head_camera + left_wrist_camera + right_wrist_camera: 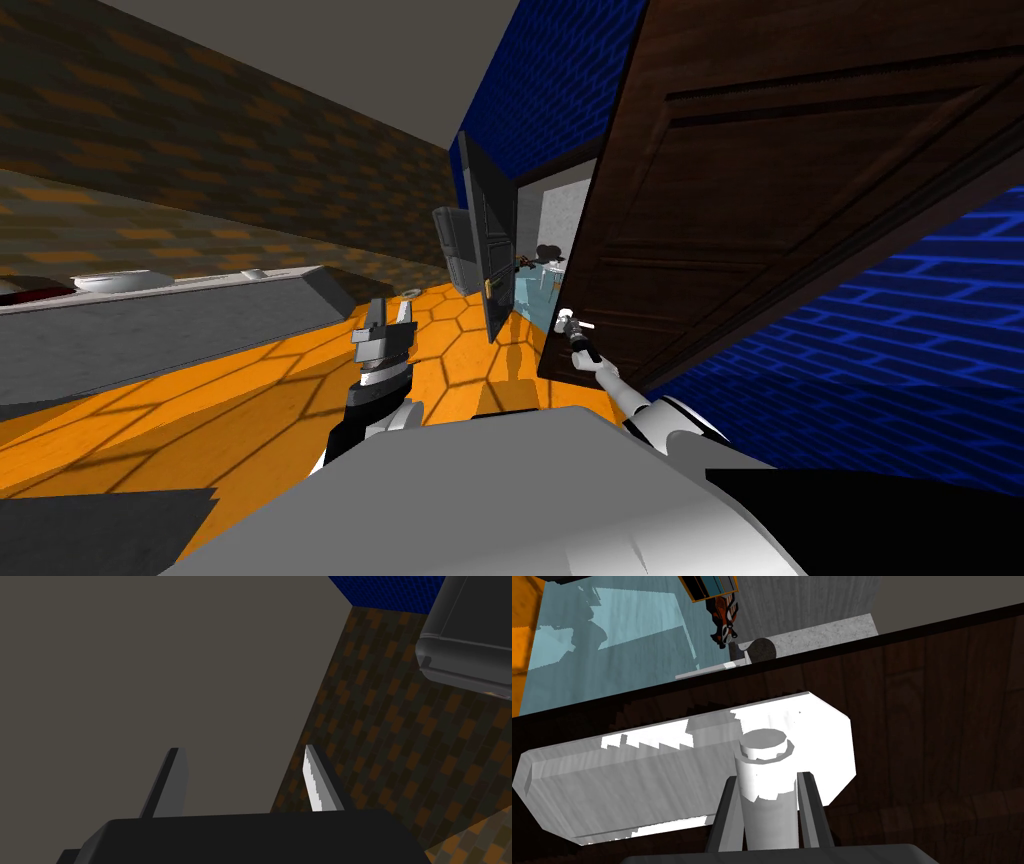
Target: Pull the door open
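Right claw (768, 776) clamped on the round stem of the white handle (662, 776), near the free edge of the dark brown door (800, 200), which stands ajar. Pale blue floor (612, 651) shows past that edge. Left claw (242, 750) spread wide, empty, above open orange floor (200, 400). Objects beyond the gap are indistinct.

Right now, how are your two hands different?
My left hand is open and holds nothing; my right hand is shut on the white door handle. My left hand hangs above the orange floor, apart from the brown door; my right hand is right at it. Both have two thin grey fingers on a dark box.
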You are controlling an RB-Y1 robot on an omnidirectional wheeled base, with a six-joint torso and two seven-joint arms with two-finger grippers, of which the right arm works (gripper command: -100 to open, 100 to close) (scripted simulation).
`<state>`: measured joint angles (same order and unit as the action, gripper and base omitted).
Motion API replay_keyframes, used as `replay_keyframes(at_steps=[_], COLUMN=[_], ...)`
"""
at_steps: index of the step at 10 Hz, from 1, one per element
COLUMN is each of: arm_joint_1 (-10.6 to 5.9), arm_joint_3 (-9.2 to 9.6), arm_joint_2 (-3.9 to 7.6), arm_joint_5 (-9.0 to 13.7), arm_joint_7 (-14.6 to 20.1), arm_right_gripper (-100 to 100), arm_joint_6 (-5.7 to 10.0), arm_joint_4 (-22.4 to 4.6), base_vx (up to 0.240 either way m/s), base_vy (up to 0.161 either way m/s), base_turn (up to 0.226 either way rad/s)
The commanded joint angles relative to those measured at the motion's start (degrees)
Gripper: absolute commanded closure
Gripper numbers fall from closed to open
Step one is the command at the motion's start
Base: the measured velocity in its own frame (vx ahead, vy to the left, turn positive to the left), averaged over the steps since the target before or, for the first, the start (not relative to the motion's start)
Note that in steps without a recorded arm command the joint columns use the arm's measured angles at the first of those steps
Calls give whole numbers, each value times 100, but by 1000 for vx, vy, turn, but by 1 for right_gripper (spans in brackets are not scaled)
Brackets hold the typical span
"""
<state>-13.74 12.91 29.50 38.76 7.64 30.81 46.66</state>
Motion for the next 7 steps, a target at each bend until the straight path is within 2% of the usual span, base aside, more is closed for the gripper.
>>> replay_keyframes(at_steps=[1,7], arm_joint_1=[72,205], arm_joint_3=[81,359], arm_joint_2=[89,304], arm_joint_5=[2,-4], arm_joint_7=[82,304], arm_right_gripper=[100,100], arm_joint_6=[21,93], arm_joint_4=[11,171], base_vx=[-175,-173], base_vy=[-63,-53], base_turn=[102,75])
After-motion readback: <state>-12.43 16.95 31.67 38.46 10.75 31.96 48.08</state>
